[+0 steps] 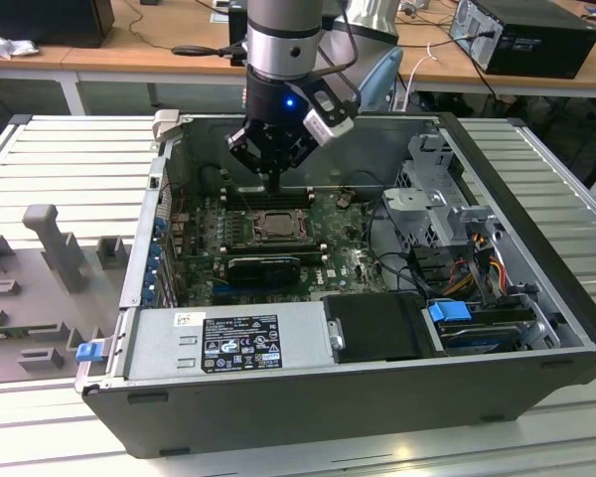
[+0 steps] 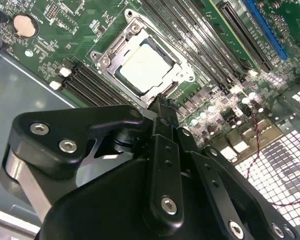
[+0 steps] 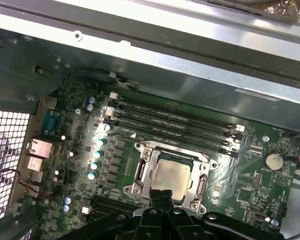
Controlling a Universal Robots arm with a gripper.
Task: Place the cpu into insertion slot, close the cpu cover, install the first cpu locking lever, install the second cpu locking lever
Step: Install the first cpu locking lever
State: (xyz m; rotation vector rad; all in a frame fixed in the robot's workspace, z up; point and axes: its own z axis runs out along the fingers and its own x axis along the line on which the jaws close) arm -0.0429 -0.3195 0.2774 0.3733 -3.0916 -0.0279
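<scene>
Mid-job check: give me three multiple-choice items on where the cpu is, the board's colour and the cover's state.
1. Where is the cpu? A in the slot; B outside the case; C on the power supply.
2. Colour of the board? A red; B green; C white.
3. The cover is: A removed; B upright; C down around the cpu.
Answers: A, the cpu sits framed in the slot; B, green shows around the slot; C, it lies flat about the cpu in both wrist views.

The cpu [image 2: 142,65] was silvery-grey, its cover [image 3: 141,171] dark silver, the board [image 2: 55,30] green, the gripper [image 2: 162,106] black.
</scene>
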